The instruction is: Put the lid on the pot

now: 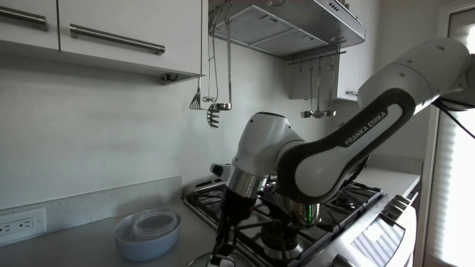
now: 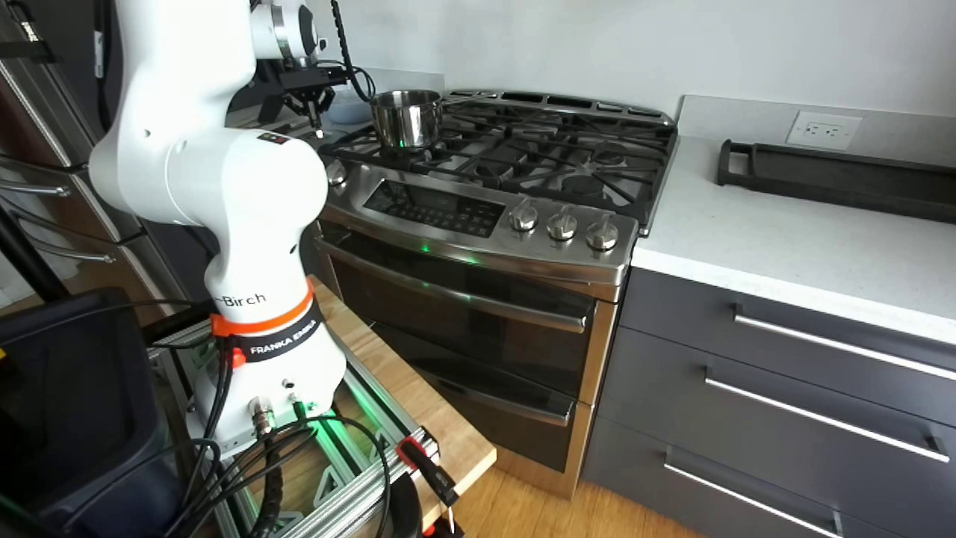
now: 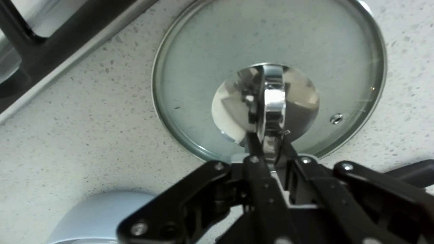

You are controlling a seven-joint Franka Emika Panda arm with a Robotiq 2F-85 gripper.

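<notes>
The lid [image 3: 244, 44] is round glass with a metal rim and a shiny arched metal handle. In the wrist view it fills the upper middle, over the speckled counter; I cannot tell whether it touches it. In an exterior view only part of the lid [image 1: 242, 259] shows at the bottom edge. My gripper [image 3: 270, 144] is shut on the lid's handle, one finger on each side; it also shows in both exterior views [image 1: 222, 252] [image 2: 317, 119]. The shiny steel pot [image 2: 407, 119] stands upright on a stove burner; my arm partly hides the pot [image 1: 304, 215] in an exterior view.
A pale bowl [image 1: 146, 244] holding clear dishes stands on the counter near the lid; its edge also shows in the wrist view [image 3: 101, 213]. The stove's black grates [image 2: 523, 149] lie beside the counter. A black handle [image 3: 413, 173] shows at the wrist view's right. Utensils [image 1: 222, 107] hang above.
</notes>
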